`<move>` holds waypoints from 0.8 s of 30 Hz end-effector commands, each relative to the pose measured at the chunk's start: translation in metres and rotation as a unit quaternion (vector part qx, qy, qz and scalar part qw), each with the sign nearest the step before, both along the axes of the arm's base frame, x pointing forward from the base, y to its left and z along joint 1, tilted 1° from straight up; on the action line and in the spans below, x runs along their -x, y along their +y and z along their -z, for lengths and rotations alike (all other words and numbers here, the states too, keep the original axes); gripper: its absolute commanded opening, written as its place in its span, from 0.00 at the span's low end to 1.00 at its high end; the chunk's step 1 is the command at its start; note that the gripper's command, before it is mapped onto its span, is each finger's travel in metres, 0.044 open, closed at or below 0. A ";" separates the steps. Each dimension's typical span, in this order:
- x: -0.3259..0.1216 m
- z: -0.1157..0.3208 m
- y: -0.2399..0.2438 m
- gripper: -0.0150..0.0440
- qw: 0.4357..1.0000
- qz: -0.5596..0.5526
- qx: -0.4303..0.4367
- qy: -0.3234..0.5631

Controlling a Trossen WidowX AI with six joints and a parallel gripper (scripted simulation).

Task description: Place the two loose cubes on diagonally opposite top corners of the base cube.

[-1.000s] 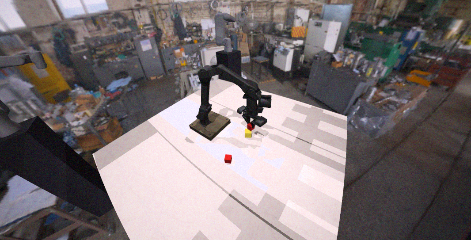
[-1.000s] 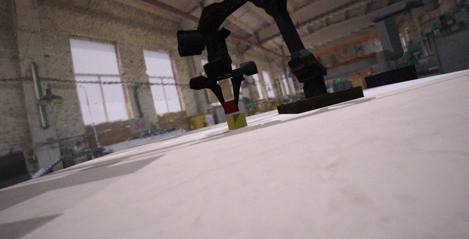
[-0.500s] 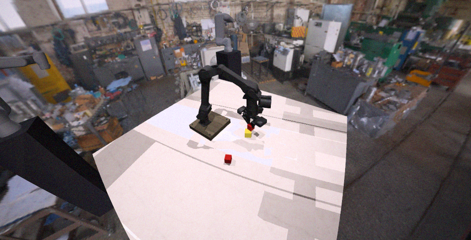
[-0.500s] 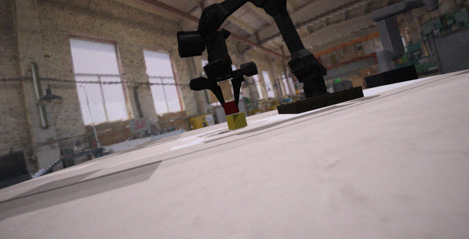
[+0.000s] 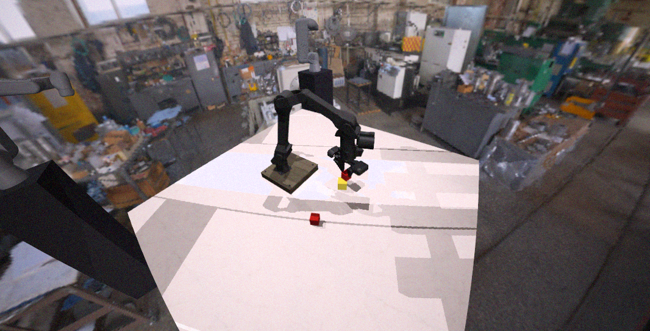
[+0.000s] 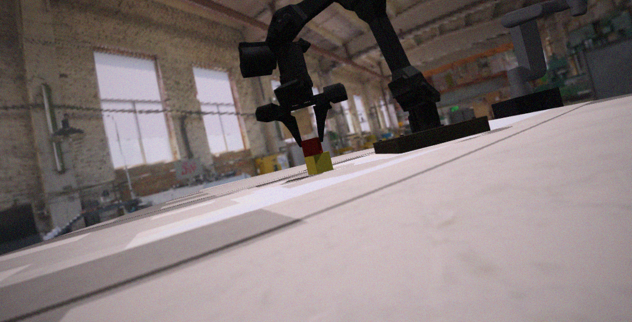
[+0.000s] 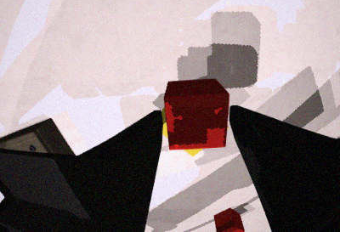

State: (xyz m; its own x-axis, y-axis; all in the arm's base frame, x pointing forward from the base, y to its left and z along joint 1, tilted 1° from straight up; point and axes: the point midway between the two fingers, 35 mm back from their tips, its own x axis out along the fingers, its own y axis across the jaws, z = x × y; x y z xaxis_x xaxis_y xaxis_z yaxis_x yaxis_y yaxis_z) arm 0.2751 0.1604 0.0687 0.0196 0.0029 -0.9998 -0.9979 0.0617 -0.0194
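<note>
While upright, tool [image 6: 305, 136] above cube [image 6: 312, 146]

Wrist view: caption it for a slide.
Opened hand flanks a red cube resting on the yellow base cube; second red cube waits.

The arm [image 5: 313, 106] is matte black throughout, built of blocky, angular links with rounded joint housings. It rises from a dark, square, flat base plate [image 5: 289, 172]. Above the hand [image 6: 305, 136], with its two tapered black fingers, sits a boxy black module [image 6: 256, 59].

2 red cubes [image 5: 314, 218] [image 5: 345, 174], yellow base cube [image 5: 341, 185], black gripper [image 6: 306, 136].
</note>
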 end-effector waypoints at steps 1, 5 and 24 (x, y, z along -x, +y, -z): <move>0.000 -0.005 0.000 0.60 1.000 0.001 0.000 0.000; 0.000 -0.012 0.000 0.60 1.000 0.000 0.000 0.000; -0.002 -0.028 -0.006 0.70 1.000 0.029 0.001 0.002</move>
State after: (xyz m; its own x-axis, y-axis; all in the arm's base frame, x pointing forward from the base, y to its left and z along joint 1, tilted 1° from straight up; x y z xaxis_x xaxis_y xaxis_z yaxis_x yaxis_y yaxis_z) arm 0.2754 0.1596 0.0969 0.0176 0.0014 -0.9998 -0.9970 0.0750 -0.0175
